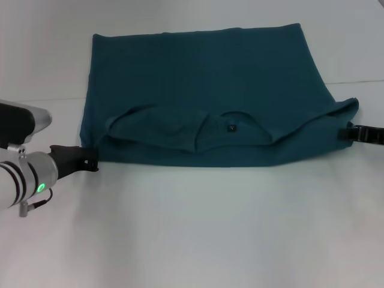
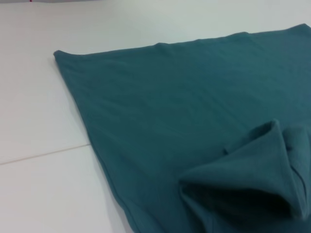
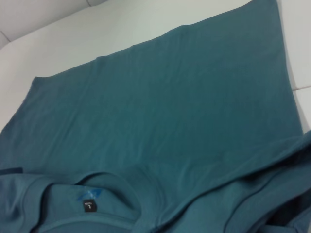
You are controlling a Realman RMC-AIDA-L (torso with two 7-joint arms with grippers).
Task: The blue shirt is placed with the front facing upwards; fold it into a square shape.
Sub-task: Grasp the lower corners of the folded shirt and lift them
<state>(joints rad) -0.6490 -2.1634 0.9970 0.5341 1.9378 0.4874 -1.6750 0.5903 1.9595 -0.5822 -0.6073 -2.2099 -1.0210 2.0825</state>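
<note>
The left gripper sits at the near left corner of the blue shirt; the right gripper meets its right edge (the right one is clamped on the cloth; whether the left is, I cannot tell). The shirt lies folded on the white bench, collar upward.

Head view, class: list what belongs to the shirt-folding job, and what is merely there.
Belongs to the job:
- blue shirt, partly folded, collar label showing
- left claw, at the shirt's near left corner
- right claw, at its right edge

Merely there:
- white table
</note>
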